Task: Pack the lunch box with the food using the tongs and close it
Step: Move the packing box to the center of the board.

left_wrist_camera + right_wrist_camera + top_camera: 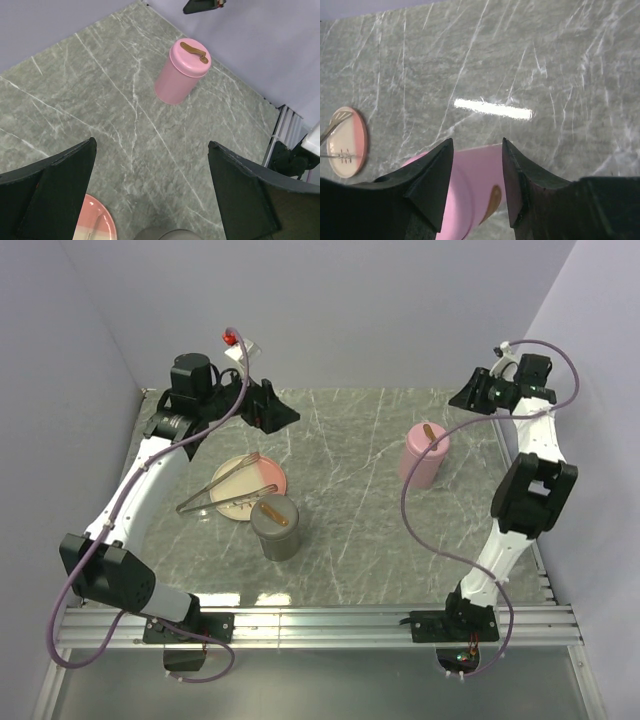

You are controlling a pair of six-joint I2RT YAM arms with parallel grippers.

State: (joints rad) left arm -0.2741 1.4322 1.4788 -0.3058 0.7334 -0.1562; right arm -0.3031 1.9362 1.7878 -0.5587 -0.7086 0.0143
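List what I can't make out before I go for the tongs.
- Top and right wrist views: food too small to pick out on the plate.
- Left wrist view: plate cut by bottom edge, partly behind a finger.
- Right wrist view: tongs cut by left edge.
- Top view: lids hide contents of grey canister and pink canister.

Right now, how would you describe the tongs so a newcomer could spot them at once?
On the grey marbled table, look to the left half, where a pink plate sits beside a grey canister. The tongs lie across that plate, one end jutting past its rim. They are the only long, thin silver thing there.
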